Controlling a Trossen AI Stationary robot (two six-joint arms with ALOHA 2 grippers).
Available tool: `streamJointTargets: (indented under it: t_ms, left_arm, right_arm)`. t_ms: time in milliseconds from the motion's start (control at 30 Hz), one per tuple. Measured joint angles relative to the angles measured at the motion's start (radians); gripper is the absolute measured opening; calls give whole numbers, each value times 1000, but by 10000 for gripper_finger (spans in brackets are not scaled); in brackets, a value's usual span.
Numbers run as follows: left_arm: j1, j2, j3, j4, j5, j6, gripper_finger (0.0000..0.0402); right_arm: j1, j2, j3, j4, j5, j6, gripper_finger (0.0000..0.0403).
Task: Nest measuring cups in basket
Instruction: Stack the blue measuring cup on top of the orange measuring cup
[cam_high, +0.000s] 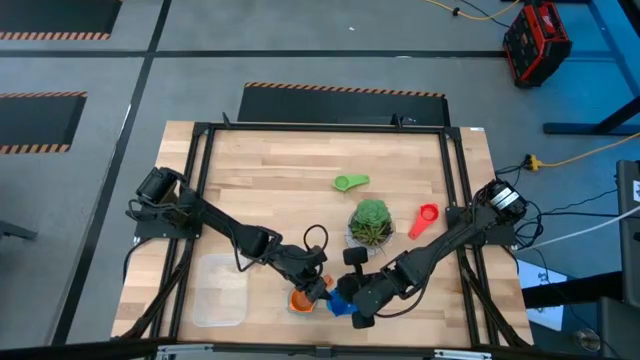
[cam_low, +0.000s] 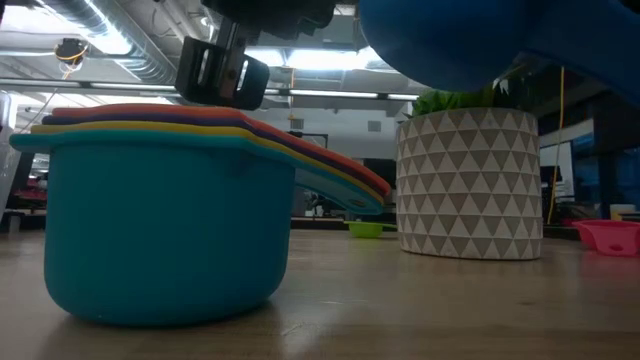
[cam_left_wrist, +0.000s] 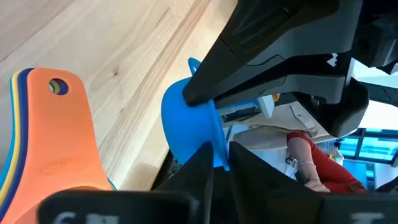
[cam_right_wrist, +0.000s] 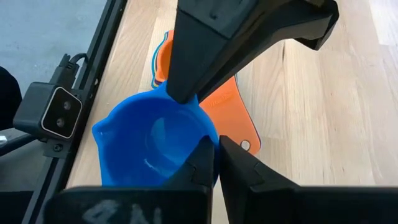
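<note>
A blue measuring cup (cam_right_wrist: 152, 146) hangs above the table near its front edge. My right gripper (cam_right_wrist: 216, 149) is shut on its rim, and my left gripper (cam_left_wrist: 221, 152) is closing on it. Just left of it a nested stack of cups (cam_high: 299, 298), orange on top and teal outermost (cam_low: 160, 230), stands on its base on the wood. A green cup (cam_high: 350, 182) and a red cup (cam_high: 425, 217) lie farther back. The clear basket (cam_high: 220, 290) sits at the near left. My left gripper has the blue cup's wall at the rim (cam_left_wrist: 216, 134) between its two fingers, one on the outer side and one on the inner side. It comes slanting down from the table's left. The cup is clear of the table. My right gripper pinches a nearby part of the rim (cam_right_wrist: 208, 134), one finger inside the bowl and one outside. It slants down from the table's right. The cup's opening faces its wrist camera, and the cup hangs clear of the wood (cam_low: 450, 40).
A green plant in a white patterned pot (cam_high: 371, 224) stands just behind the two grippers. A dark frame (cam_high: 200, 200) runs around the tabletop. Bare wood lies across the far left part of the table.
</note>
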Motion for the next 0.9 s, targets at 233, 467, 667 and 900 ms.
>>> streamJointTargets:
  t_ms: [233, 467, 667, 900]
  left_arm:
    - [0, 0, 0, 1, -1, -6, 6]
    - [-1, 1, 0, 1, -1, -5, 4]
    - [-1, 1, 0, 3, -1, -4, 3]
    - [-1, 2, 0, 11, -2, 4, 2]
  right_arm:
    - [0, 0, 0, -1, 5, -4, 17]
    - [-3, 0, 0, 4, -46, -26, 17]
    - [-3, 0, 0, 5, -51, -30, 20]
    - [-5, -1, 1, 11, -78, -57, 68]
